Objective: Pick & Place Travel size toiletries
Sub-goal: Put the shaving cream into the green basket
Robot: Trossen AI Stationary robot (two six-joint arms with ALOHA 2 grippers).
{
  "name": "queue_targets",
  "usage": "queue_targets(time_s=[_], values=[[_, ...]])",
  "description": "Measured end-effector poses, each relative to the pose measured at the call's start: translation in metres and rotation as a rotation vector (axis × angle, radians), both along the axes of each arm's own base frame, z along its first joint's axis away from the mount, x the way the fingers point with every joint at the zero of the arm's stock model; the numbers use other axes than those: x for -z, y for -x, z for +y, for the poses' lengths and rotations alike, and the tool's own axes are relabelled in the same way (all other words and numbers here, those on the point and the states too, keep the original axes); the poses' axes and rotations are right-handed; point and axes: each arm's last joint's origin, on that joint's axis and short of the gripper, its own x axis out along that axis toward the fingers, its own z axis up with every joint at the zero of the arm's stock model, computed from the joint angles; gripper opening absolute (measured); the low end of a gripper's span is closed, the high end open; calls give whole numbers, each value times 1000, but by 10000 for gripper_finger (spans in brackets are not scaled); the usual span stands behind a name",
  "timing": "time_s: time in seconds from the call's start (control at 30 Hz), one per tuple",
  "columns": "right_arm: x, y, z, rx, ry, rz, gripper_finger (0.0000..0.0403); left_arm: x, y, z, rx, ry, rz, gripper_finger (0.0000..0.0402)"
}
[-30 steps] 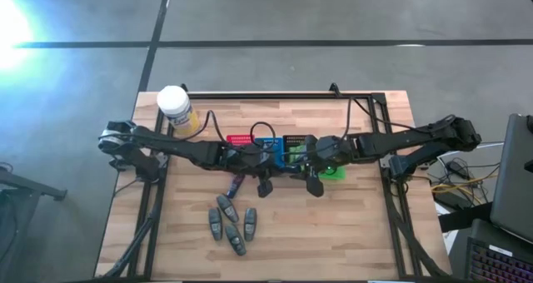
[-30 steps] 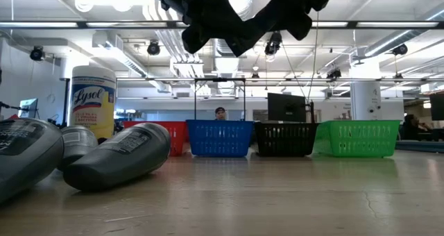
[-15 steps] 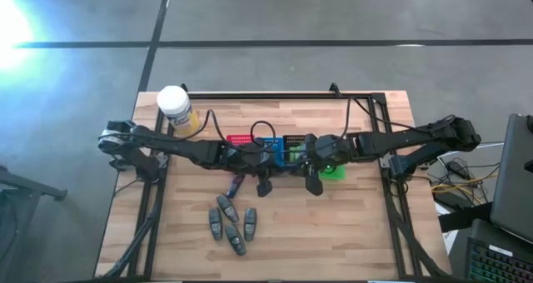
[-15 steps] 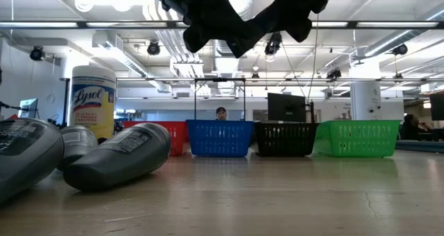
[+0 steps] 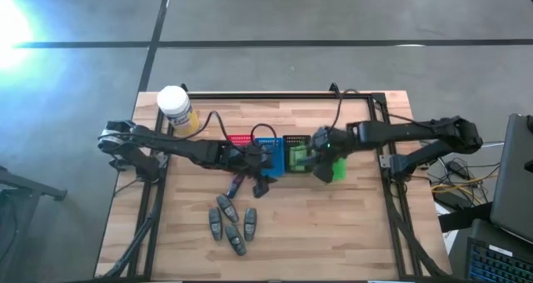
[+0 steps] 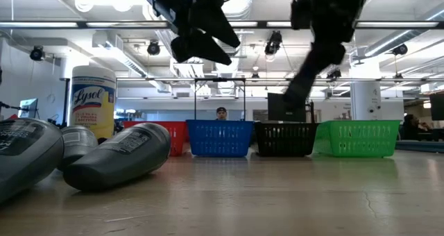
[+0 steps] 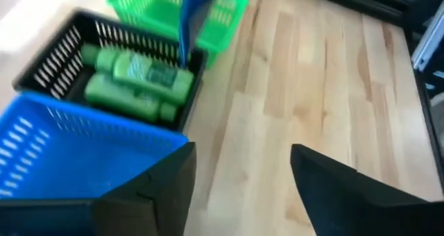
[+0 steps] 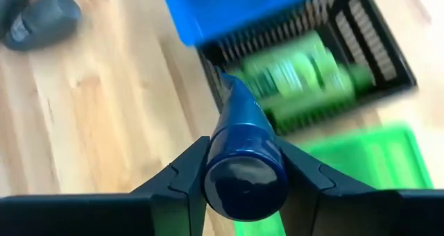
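Note:
My right gripper [image 8: 244,175] is shut on a blue tube [image 8: 236,125] and holds it above the black basket [image 8: 374,48] and the green basket [image 8: 347,166]. Green tubes [image 7: 132,83] lie in the black basket. My left gripper [image 7: 239,168] stands open and empty over the near side of the blue basket [image 7: 62,153]; the high view shows it there too [image 5: 260,183]. Several grey tubes [image 5: 229,223] lie flat on the table nearer the front edge. One slim dark piece [image 5: 236,183] lies just near-left of my left gripper. My right gripper pinches the blue tube between its two fingers at the round cap end [image 8: 243,184]. The tube runs along the fingers, and its narrow end [image 8: 225,83] sticks out past them. It is lifted clear, hanging down over the baskets [image 7: 193,21].
Red [image 5: 240,140], blue [image 5: 268,150], black [image 5: 296,154] and green [image 5: 335,168] baskets stand in a row across the table's middle. A white-lidded yellow jar [image 5: 176,108] stands at the far left corner. Bare wood lies to the near right [image 5: 333,233].
The two grippers stood close together in front of the baskets. My right gripper has drawn away from the left one, toward the table's right and far edge, and now stands over the black and green baskets.

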Motion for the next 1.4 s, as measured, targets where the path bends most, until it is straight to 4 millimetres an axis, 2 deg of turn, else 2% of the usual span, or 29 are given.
queue_targets(time_s=[0.1, 0.3, 0.47, 0.93, 1.3, 1.4], values=[[-2, 15, -22, 51, -95, 49, 119, 2, 2, 0, -6, 30, 26, 244], [3, 49, -72, 294, -327, 194, 123, 3, 3, 0, -4, 28, 43, 243], [12, 59, -97, 316, -516, 201, 120, 3, 3, 0, 11, 8, 46, 243], [62, 35, -107, 231, -646, 387, 138, 14, 13, 4, 24, -30, 203, 243], [73, 30, -110, 204, -665, 407, 186, 15, 15, 4, 25, -31, 222, 243], [75, 29, -113, 245, -598, 428, 199, 16, 15, 4, 24, -31, 228, 243]])
